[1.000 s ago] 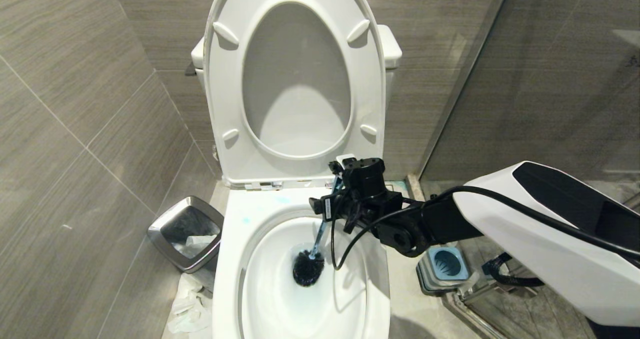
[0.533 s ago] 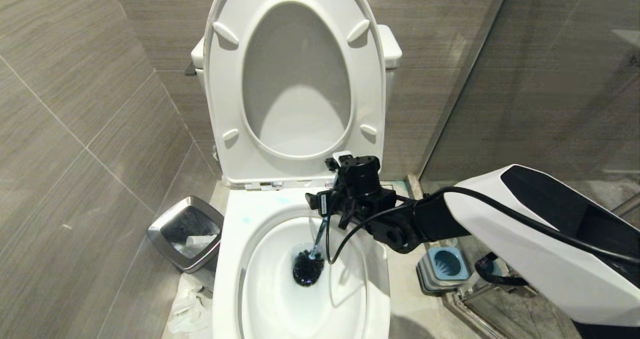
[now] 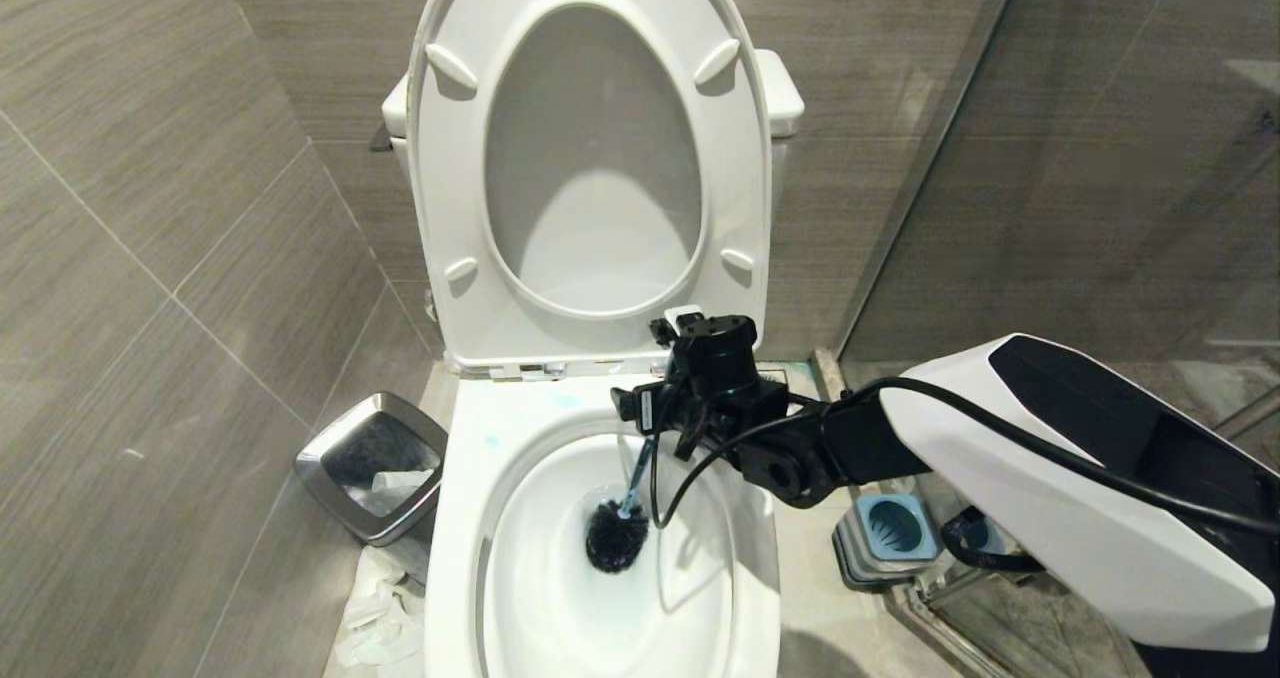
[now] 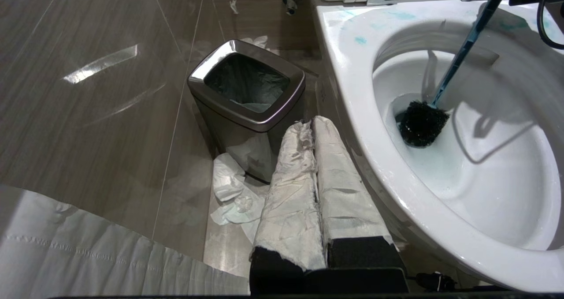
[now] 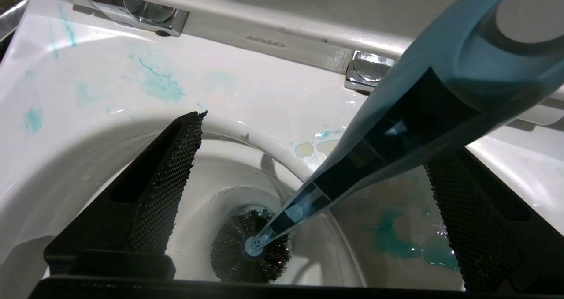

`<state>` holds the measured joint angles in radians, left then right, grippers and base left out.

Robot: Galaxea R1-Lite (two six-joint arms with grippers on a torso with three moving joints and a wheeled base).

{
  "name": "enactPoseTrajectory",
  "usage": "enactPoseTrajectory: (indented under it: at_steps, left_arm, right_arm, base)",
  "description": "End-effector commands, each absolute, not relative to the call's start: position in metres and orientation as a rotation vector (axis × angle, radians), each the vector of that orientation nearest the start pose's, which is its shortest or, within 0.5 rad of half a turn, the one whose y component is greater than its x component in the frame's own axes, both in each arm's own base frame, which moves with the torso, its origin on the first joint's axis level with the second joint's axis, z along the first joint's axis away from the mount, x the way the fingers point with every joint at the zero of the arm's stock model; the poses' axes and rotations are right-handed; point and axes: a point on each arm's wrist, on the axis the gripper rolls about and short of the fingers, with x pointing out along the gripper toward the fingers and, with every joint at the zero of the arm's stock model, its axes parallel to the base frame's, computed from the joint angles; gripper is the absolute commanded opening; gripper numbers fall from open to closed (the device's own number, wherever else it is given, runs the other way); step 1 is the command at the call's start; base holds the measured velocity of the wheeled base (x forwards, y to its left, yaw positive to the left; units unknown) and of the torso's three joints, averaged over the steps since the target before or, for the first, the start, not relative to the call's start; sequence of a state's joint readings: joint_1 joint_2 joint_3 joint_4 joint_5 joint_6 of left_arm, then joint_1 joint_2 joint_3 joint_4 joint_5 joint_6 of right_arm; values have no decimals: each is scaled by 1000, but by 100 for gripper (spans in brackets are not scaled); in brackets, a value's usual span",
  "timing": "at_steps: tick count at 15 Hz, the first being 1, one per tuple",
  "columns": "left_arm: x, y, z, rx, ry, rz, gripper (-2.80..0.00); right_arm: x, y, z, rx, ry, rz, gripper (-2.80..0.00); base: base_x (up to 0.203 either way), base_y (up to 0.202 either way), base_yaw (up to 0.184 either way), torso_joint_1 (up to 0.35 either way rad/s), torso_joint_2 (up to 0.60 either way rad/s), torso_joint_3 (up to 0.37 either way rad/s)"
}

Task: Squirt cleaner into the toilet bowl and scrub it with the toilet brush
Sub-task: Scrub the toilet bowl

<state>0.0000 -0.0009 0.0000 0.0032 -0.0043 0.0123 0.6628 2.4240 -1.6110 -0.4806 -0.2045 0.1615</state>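
Right arm has drawn slightly up and toward the raised seat since a second ago; the brush head has barely shifted.

The toilet brush [image 3: 628, 498], slim blue-grey shaft ending in a round black bristle head, stands slanted in the toilet bowl [image 3: 470, 478], head at the drain. The right end effector [image 3: 668, 388] reaches over the back rim, fingers spread wide with the shaft leaning against one. The left end effector [image 4: 313, 133] is closed beside the steel bin [image 4: 246, 91]. The handle's top is cut off.

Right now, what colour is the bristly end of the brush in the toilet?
Black bristle head, clearest in the left wrist view.
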Motion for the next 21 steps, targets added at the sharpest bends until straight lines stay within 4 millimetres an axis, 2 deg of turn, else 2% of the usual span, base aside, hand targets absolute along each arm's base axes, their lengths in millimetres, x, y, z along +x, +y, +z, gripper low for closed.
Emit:
enactPoseTrajectory:
  at_steps: [1, 7, 8, 17, 21]
  left_arm:
    - [-23, 0, 75, 12, 5, -5, -280]
    - [-23, 0, 75, 12, 5, -5, -280]
    - [-23, 0, 75, 13, 5, -5, -280]
    - [-23, 0, 75, 12, 5, -5, -280]
    - [-23, 0, 75, 12, 5, -5, -280]
  right_arm:
    - [395, 303, 90, 21, 335, 427, 0]
    - [394, 302, 90, 17, 337, 427, 0]
    - [394, 303, 90, 17, 336, 428, -280]
    - [396, 302, 89, -2, 330, 431, -280]
    - [393, 301, 96, -92, 299, 447, -280]
  base:
    - [0, 0, 0, 0, 0, 0]
    - [0, 0, 0, 0, 0, 0]
    - [0, 0, 0, 0, 0, 0]
    - [0, 0, 0, 0, 0, 0]
    - [0, 0, 0, 0, 0, 0]
